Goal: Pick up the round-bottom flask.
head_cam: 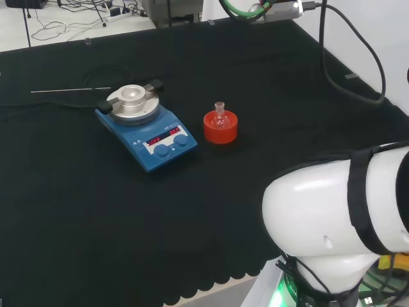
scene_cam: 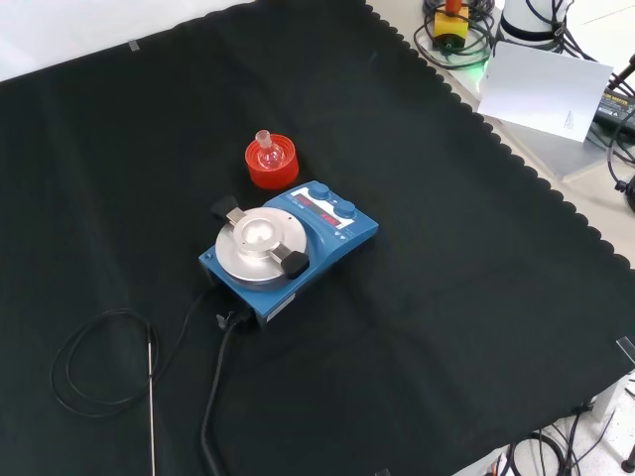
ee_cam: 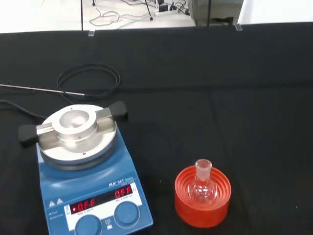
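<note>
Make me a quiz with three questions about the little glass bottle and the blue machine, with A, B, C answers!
1. Where does the round-bottom flask stand?
A. on the blue machine's metal plate
B. in the red ribbed stand
C. bare on the cloth

2. What colour is the machine with the two knobs?
A. blue
B. green
C. yellow

3. How does the flask stand?
A. on its side
B. upside down
C. upright, neck up

Answers:
1. B: the wrist view shows the flask seated inside the red ribbed stand.
2. A: its body is blue under the silver plate.
3. C: its open neck points up in the wrist view and the head view.
</note>
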